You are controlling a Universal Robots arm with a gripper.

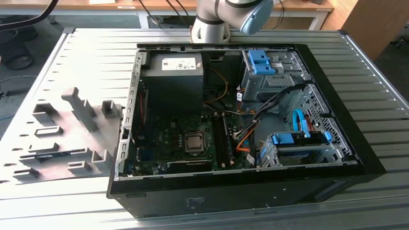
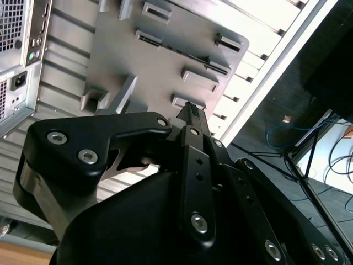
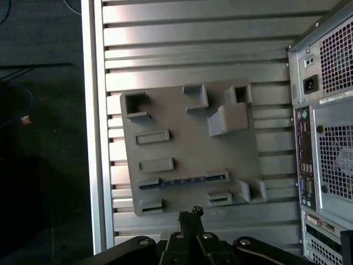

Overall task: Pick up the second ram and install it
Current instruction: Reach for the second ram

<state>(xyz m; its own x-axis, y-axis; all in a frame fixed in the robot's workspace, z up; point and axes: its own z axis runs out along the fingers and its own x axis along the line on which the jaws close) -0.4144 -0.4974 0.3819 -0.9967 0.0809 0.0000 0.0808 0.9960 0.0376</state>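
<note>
The second ram point(image 3: 182, 181) is a thin blue-green stick lying flat between two grey blocks of the holder plate point(image 3: 187, 143). In the exterior view the ram point(image 1: 56, 155) rests near the front of that plate point(image 1: 38, 139), at the exterior view's left of the computer. My gripper point(image 3: 191, 213) hovers above the slatted table just off the plate's edge, close to the ram, with its fingertips together and nothing between them. In the second wrist view the gripper point(image 2: 190, 110) points toward the plate, and the ram point(image 2: 182, 52) lies beyond its tip.
An open black computer case point(image 1: 223, 196) lies on the slatted metal table point(image 1: 370, 86), showing the motherboard point(image 1: 185, 143), cables and blue drive brackets point(image 1: 262, 62). The case's rear panel point(image 3: 325, 110) stands near the plate. Several upright grey blocks point(image 1: 80, 108) rise from the plate.
</note>
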